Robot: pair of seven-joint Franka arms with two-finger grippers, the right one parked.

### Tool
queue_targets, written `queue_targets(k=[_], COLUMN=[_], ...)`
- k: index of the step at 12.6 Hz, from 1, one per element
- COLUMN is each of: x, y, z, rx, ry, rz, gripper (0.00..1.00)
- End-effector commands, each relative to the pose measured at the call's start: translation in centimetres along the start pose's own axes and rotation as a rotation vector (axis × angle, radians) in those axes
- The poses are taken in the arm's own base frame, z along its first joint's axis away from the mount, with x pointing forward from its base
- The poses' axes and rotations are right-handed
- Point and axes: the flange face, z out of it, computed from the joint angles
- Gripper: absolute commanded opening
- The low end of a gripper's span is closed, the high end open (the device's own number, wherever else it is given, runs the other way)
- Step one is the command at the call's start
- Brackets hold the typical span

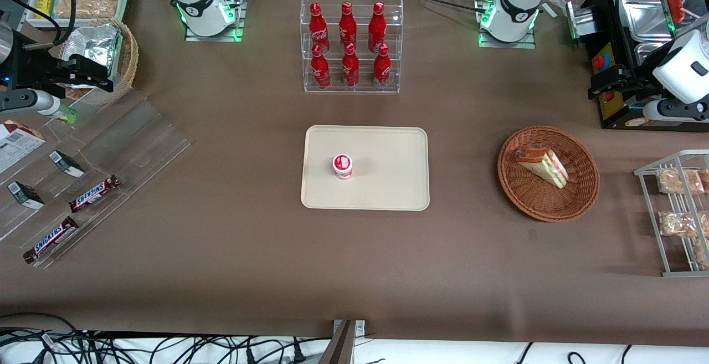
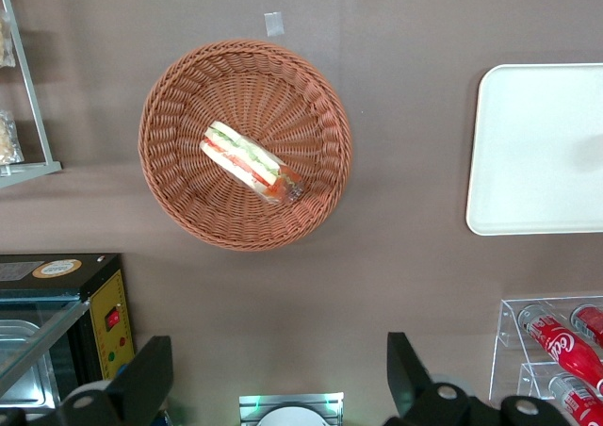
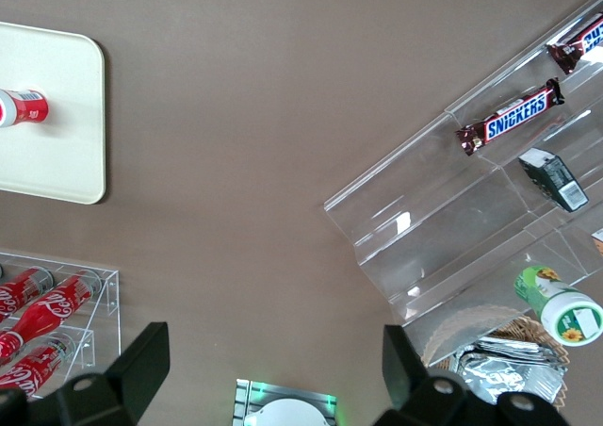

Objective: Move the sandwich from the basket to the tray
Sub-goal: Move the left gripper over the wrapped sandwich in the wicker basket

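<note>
A: Currently, which labels are legible?

B: Two chocolate bars (image 1: 94,193) on the clear acrylic steps (image 1: 111,148) toward the parked arm's end of the table read "SNICKERS". The six red bottles (image 1: 348,42) in the clear rack (image 1: 351,84) carry white Coca-Cola script. Other print is too small to read.

A: Report the containers and their contents.

B: The basket (image 1: 581,198) holds the sandwich (image 1: 543,165), which lies on its side near the centre with red, green and yellow layers showing. The tray (image 1: 388,186) sits flat at mid-table, well apart from the basket, and bears one small red-and-white cup (image 1: 343,165) standing upright. The rack of bottles stands farther from the front camera than the tray. A tan wicker basket (image 1: 128,59) toward the parked arm's end contains silver foil (image 1: 94,42). A wire rack (image 1: 673,217) at the working arm's end holds clear-wrapped snack packs (image 1: 677,181).

A: State the claw position and condition.

B: The gripper (image 2: 278,379) is raised above the table, farther from the front camera than the basket. Its fingers (image 2: 151,374) are spread wide apart and hold nothing. It is not touching the sandwich or the basket.
</note>
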Motion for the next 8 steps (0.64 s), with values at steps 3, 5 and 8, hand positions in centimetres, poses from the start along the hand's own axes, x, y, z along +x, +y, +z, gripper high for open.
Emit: queue_targets(k=[3,5,8], x=[0.2,1.2,2.3], y=[-0.1,-0.4,-1.4], z=[0.0,1.5,6.5], rx=[-0.024,-0.014,-0.002], ry=[-0.003,-0.026,-0.037], rz=[0.01,-0.003,-0.148], gripper=[1.0,1.0,1.0])
